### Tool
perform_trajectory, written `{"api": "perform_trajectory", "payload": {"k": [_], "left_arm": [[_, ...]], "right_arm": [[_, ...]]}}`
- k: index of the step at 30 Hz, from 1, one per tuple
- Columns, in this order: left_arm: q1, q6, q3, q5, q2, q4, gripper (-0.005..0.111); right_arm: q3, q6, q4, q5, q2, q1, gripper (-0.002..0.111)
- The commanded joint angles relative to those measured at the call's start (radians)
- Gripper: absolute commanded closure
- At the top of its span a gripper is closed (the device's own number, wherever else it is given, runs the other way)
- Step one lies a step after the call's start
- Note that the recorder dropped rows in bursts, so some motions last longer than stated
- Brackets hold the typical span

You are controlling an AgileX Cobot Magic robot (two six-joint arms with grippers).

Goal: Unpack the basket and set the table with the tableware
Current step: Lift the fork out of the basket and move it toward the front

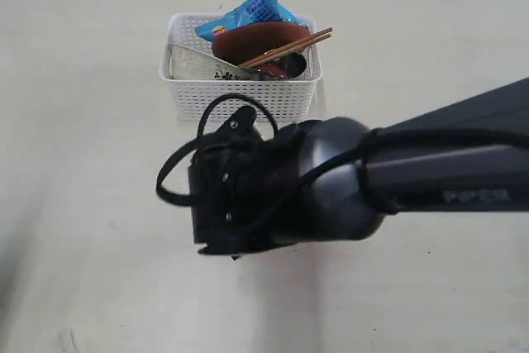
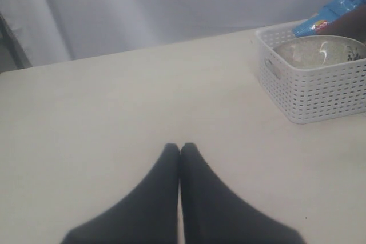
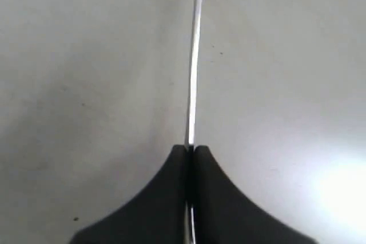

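Observation:
The white basket (image 1: 240, 98) stands at the back of the table (image 1: 74, 121). In it lie a pale bowl (image 1: 198, 64), a reddish-brown plate (image 1: 258, 39) and wooden chopsticks (image 1: 291, 45). My right arm's wrist (image 1: 248, 188) hangs in front of the basket and hides its own fingers. In the right wrist view my right gripper (image 3: 190, 150) is shut on a thin steel piece of tableware (image 3: 194, 55), seen edge-on like a knife, above bare tabletop. My left gripper (image 2: 180, 148) is shut and empty over the table, with the basket (image 2: 311, 95) and bowl (image 2: 320, 52) off to one side.
A blue chip bag (image 1: 248, 12) sticks up from the back of the basket, also seen as the bag (image 2: 337, 12) in the left wrist view. A black cable (image 1: 178, 163) loops off the right wrist. A grey wall runs behind the table's far edge.

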Motion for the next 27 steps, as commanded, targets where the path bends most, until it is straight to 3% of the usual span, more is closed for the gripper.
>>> {"api": "perform_trajectory", "payload": {"k": [1, 27], "left_arm": [[-0.005, -0.001, 0.002, -0.011, -0.004, 0.006, 0.107], [-0.005, -0.001, 0.002, -0.011, -0.004, 0.006, 0.107]], "right_arm": [[-0.009, 0.012, -0.095, 0.075, 0.035, 0.056, 0.109], [-0.079, -0.121, -0.023, 0.059, 0.12, 0.08, 0.108]]}}
